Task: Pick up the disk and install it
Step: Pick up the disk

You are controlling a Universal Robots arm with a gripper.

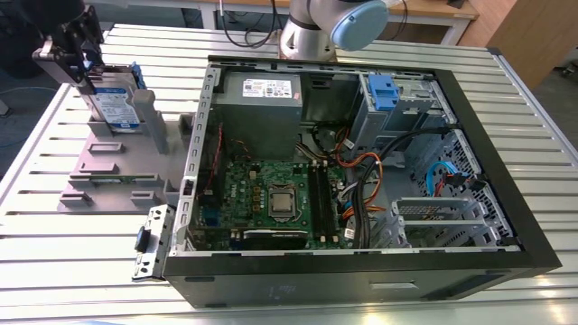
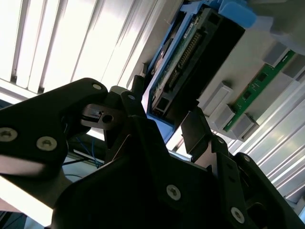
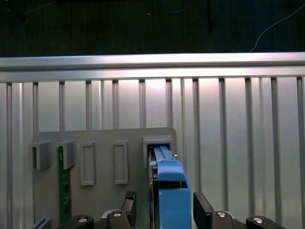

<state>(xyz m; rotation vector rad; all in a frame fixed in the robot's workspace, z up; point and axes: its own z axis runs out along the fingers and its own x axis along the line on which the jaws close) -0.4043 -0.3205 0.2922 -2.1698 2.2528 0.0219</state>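
Ribbed aluminium tabletop (image 1: 36, 271) lies under all of it. My gripper (image 3: 165, 206) stands wide, its black fingers (image 3: 202, 210) flanking the disk (image 3: 170, 183) without touching it. The disk sits upright, edge-on, in the grey plastic stand (image 1: 118, 169), at ten o'clock from the open computer case (image 1: 361, 277) in the exterior view. Closing off-centre could pinch the smooth blue carrier, tilt the flat slab and jam it in its slot.

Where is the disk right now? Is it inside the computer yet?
Not yet: the disk stands upright in the grey stand at the exterior view's left, outside the open computer case, with the open gripper straddling it.
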